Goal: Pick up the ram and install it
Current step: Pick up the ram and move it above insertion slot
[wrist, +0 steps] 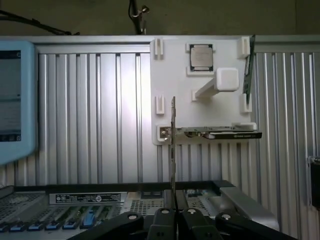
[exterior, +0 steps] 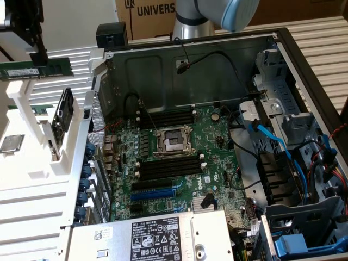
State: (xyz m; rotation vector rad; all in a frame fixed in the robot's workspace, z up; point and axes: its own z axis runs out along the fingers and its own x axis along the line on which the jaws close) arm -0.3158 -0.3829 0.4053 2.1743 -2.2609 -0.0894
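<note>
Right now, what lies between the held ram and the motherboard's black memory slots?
In the exterior view: the white rack with a dark card standing in it, then the case's perforated wall. The gripper holds the ram outside that wall.

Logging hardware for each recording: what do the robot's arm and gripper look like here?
The arm is a silver-grey metal tube with a rounded, pale blue joint cap. The gripper is black, with angular linked fingers fastened by round silver screws.
</note>
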